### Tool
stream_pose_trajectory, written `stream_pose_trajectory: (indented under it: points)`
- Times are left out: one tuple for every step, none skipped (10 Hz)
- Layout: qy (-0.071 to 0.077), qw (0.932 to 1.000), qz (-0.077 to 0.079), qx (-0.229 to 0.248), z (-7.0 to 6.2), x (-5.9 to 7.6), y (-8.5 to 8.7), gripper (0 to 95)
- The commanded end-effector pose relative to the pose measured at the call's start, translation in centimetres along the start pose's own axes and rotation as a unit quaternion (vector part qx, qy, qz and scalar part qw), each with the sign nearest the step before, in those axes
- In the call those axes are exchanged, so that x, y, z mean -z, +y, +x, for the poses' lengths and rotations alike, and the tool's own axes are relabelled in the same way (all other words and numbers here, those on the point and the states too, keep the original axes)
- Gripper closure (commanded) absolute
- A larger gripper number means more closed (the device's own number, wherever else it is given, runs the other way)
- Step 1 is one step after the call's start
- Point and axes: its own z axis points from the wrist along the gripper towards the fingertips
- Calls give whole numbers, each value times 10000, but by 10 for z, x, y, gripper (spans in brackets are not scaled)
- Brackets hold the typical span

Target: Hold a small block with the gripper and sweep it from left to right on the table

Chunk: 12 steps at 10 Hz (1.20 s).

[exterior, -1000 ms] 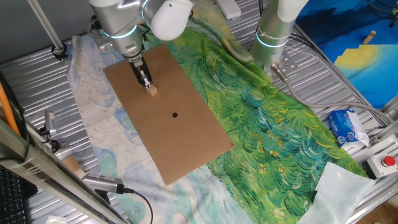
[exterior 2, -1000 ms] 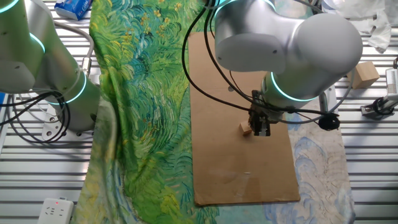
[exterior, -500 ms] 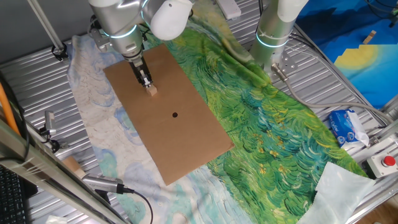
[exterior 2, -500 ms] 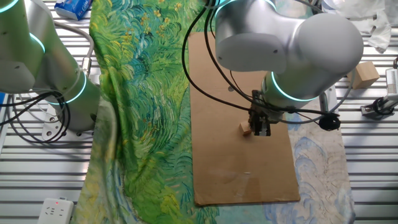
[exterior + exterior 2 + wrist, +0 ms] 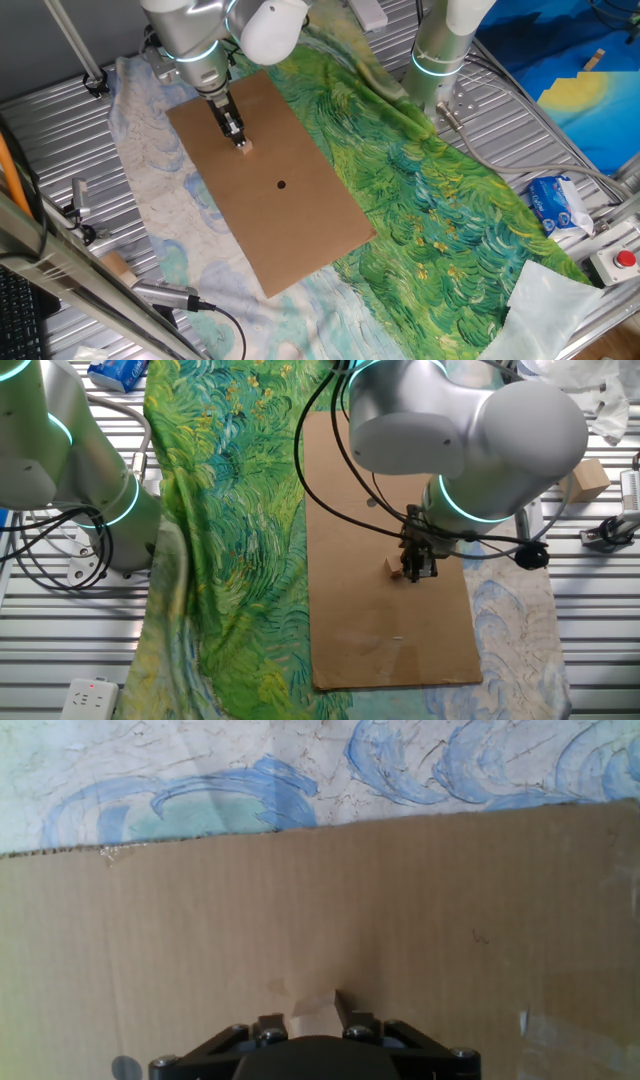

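- Ribbed metal tabletop (image 5: 40,110) carries painted cloths and a cardboard sheet (image 5: 300,215). In one fixed view the jaws (image 5: 238,141) pinch the small block (image 5: 244,148), which sits at about 11 o'clock from the black dot (image 5: 281,184); compared with a second ago, both have stayed about where they were.
- The other fixed view shows the block at the jaw tips on the sheet, barely shifted, so the sweep has likely hardly begun.
- Hand view: the jaws are narrow around the tan block, low at 6 o'clock.
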Motion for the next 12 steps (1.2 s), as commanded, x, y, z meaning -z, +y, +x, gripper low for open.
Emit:
stream_pose_trajectory:
  points:
    - [-30, 10000, 6, -10, -1, -3, 0, 570]
    - [-35, 10000, 4, -13, -1, -4, 1, 570]
    - [-35, 10000, 5, -9, -1, -4, 1, 570]
    - [-29, 10000, 8, -11, -1, -4, 1, 570]
    - [-27, 10000, 9, -23, -1, -4, 1, 570]
    - [-27, 10000, 11, -23, -1, -4, 1, 570]
    - [-27, 10000, 12, -26, -1, -4, 1, 570]
    - [-25, 10000, 13, -32, -1, -4, 1, 570]
    - [-25, 10000, 18, -34, -1, -4, 1, 570]
    - [-20, 10000, 22, -33, -1, -4, 1, 570]
    - [-18, 10000, 23, -34, -1, -4, 1, 570]
    - [-10, 10000, 24, -57, -1, -5, 1, 570]
